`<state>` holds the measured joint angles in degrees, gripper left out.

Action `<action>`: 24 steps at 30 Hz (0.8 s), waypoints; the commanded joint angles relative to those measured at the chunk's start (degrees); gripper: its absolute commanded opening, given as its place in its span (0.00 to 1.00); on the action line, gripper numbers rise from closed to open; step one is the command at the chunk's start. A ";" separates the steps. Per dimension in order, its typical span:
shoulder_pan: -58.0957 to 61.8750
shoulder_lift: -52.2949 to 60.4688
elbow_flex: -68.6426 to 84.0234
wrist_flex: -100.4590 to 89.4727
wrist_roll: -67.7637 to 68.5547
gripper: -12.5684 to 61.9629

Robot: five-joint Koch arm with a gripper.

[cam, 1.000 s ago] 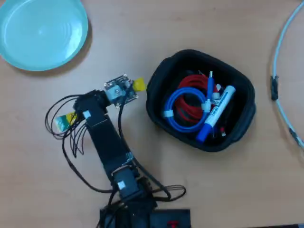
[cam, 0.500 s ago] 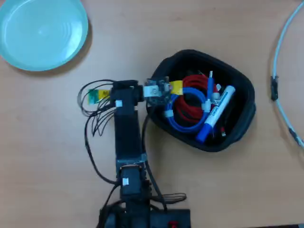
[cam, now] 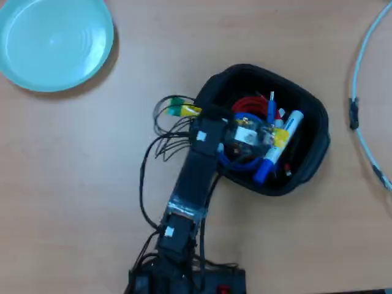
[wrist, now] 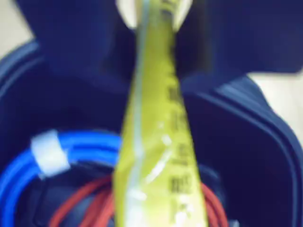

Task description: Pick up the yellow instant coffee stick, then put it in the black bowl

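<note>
The gripper (cam: 269,136) clasps the yellow instant coffee stick (wrist: 158,156) above the black bowl (cam: 309,110), over coiled blue cable (wrist: 71,151), red cable (wrist: 90,203) and a marker pen (cam: 275,150) lying inside.

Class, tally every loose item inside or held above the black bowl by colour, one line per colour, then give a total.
Yellow: 1, the yellow instant coffee stick
Blue: 1, the blue cable coil
Red: 1, the red cable coil
Blue-and-white: 1, the marker pen
Total: 4
</note>
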<state>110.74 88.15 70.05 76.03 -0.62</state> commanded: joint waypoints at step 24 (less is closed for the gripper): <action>8.79 -13.54 -0.44 -16.70 -4.39 0.11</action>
<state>118.83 73.74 70.49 63.37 -3.34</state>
